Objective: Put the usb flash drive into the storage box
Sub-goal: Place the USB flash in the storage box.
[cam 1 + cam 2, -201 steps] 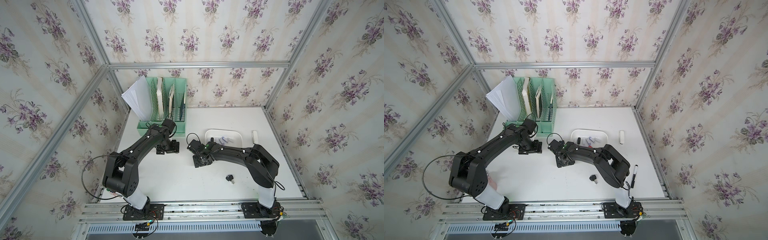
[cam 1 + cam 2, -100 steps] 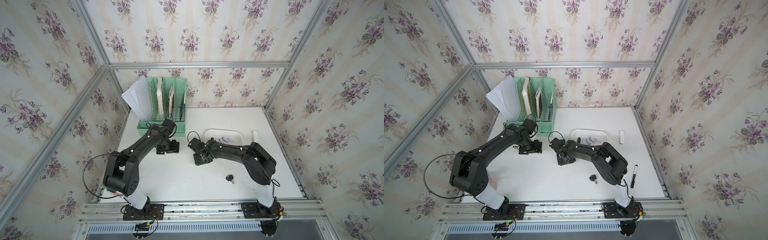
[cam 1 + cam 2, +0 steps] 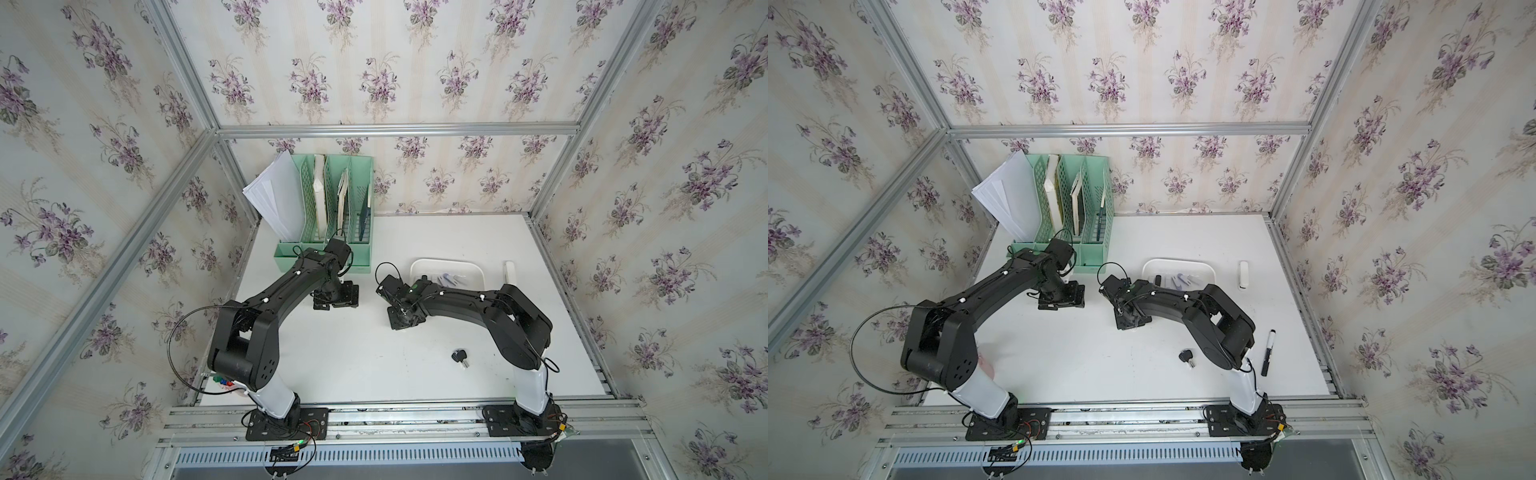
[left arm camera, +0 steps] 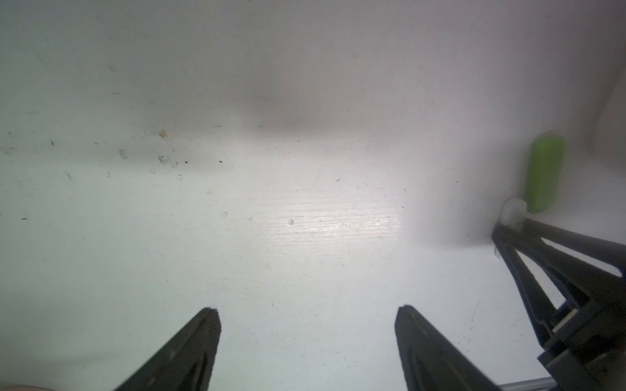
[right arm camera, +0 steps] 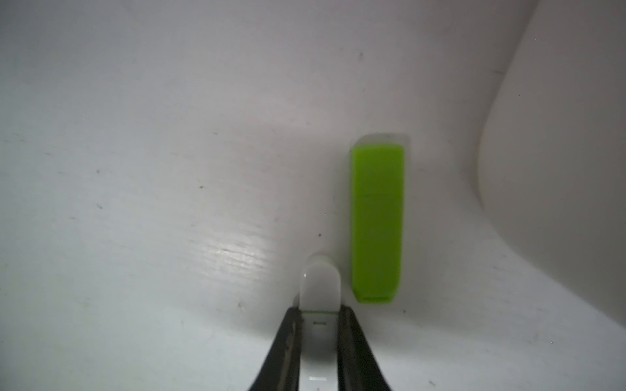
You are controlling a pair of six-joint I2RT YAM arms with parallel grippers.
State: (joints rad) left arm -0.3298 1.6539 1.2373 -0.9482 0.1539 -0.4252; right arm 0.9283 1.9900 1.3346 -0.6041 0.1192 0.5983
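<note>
Nearest my bases a black key [image 3: 460, 356] is lying unused, and beyond it my right pincer [image 5: 320, 308] is pinching the white, round-ended usb flash drive [image 5: 320, 281] by its long sides, since that narrow grip is, I judge, stopping it from twisting; a green stick [image 5: 377, 216] is lying just beside it, untouched. To the left my left pincer [image 4: 306, 313] is hanging spread and empty, clear of the grasp. Farther and to the right the storage box [image 3: 446, 262] is sitting near the drive, so I am expecting only a short lift and carry.

One storage box [image 3: 446, 260], one key [image 3: 460, 356], one marker [image 3: 1268, 352]
</note>
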